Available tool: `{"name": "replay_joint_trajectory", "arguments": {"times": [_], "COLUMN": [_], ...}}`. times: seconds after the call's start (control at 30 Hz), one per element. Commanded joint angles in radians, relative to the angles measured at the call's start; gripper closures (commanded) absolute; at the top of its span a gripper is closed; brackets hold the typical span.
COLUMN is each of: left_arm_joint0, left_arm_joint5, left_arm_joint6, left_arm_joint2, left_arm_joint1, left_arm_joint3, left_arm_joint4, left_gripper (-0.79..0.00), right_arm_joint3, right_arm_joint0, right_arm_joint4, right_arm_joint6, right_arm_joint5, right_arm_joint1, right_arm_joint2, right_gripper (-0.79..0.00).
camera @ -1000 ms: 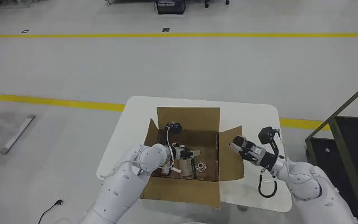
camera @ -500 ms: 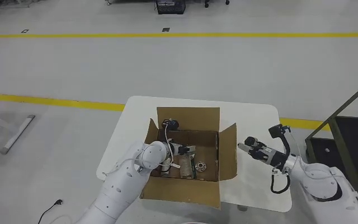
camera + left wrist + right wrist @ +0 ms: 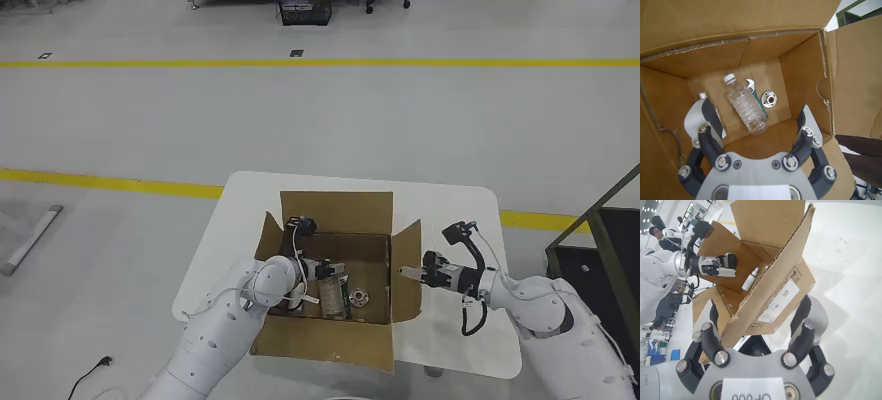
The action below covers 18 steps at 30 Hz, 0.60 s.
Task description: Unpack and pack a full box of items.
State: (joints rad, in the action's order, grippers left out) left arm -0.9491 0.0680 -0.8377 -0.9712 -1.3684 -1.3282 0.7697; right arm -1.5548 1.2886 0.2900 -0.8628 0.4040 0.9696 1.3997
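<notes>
An open cardboard box (image 3: 330, 345) stands in the middle of the white table (image 3: 455, 205). On its floor lie a clear water bottle (image 3: 746, 106), a green-handled wrench (image 3: 753, 91), a round metal flange (image 3: 769, 98) and a white spray bottle (image 3: 750, 279), which is partly hidden by a finger in the left wrist view. My left gripper (image 3: 755, 108) hangs open inside the box above the water bottle (image 3: 328, 290), holding nothing. My right gripper (image 3: 758, 313) is open, with its fingers on either side of the box's raised right flap (image 3: 776, 275).
The box's back flap (image 3: 335, 212) stands up and the left flap (image 3: 268, 235) leans outward. Bare table lies to the right of the box. A green metal frame (image 3: 600, 225) stands off the table's right edge.
The right flap went from lying outward to standing nearly upright. My right gripper drew back to the right, then came in again to the flap's edge. My left gripper shifted slightly inside the box.
</notes>
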Motion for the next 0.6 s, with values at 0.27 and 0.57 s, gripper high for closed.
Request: {"name": "replay_joint_trajectory", "arguments": {"times": [0.27,0.57], "left_arm_joint0": [0.0,0.0], "left_arm_joint5": [0.0,0.0], "left_arm_joint6": [0.0,0.0], "left_arm_joint2": [0.0,0.0], "left_arm_joint1": [0.0,0.0], "left_arm_joint3": [0.0,0.0], "left_arm_joint4": [0.0,0.0], "left_gripper": [-0.785,-0.785], "right_arm_joint3": [0.052,0.043], "right_arm_joint0": [-0.004,0.057], "right_arm_joint4": [-0.034,-0.081], "right_arm_joint6": [0.023,0.053], "right_arm_joint5": [0.012,0.021], "right_arm_joint1": [-0.001,-0.01], "right_arm_joint2": [-0.004,0.05], "right_gripper": [0.0,0.0]}}
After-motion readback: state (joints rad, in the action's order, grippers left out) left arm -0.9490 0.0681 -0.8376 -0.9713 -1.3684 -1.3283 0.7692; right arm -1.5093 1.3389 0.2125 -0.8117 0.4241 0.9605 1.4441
